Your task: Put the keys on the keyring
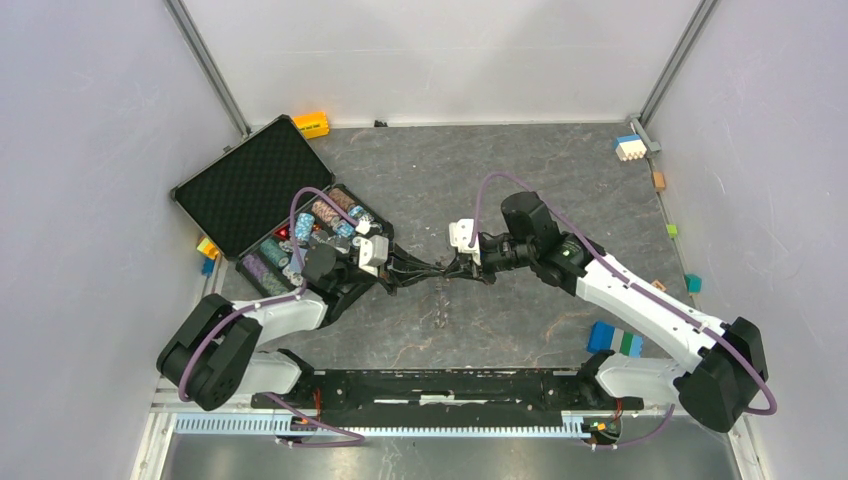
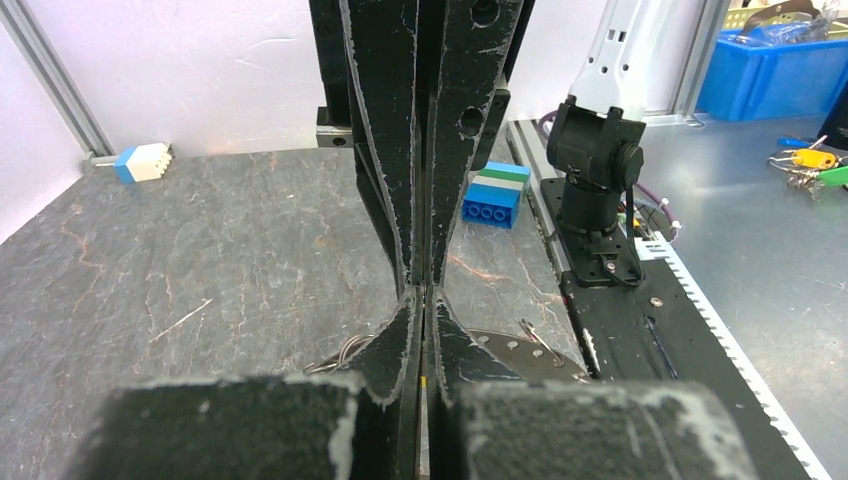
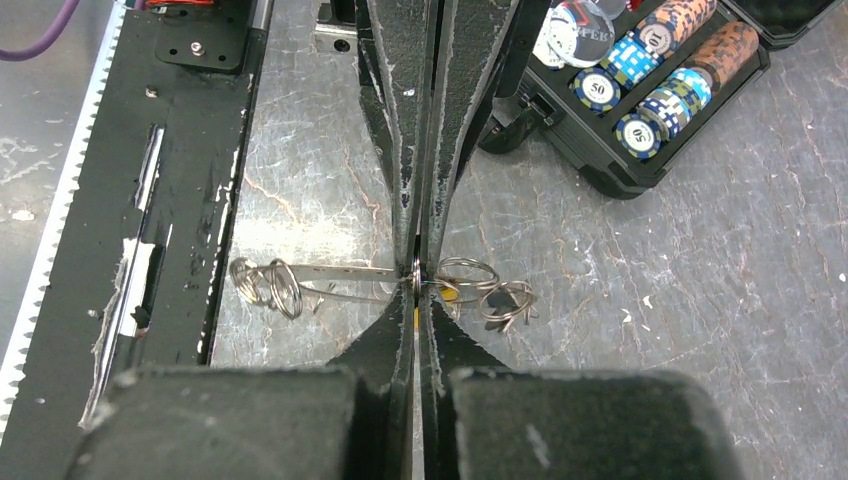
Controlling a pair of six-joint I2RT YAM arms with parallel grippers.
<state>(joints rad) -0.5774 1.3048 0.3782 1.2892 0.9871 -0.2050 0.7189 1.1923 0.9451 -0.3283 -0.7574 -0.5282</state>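
The grey veined tabletop [image 1: 430, 170] carries an open black chip case [image 1: 245, 185] by its left edge, an orange block [image 1: 312, 123] at the far-left corner, a blue-and-white block [image 1: 629, 148] at the far-right corner, and a blue-green block [image 1: 614, 339] near the right of the near edge.

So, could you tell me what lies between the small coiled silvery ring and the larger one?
A slim silvery metal strip reaching the shut right gripper, seen in the right wrist view.

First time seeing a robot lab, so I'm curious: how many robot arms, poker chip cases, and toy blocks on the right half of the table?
Robot arms: 2
Poker chip case: 1
Toy blocks, right half: 6
Total: 9
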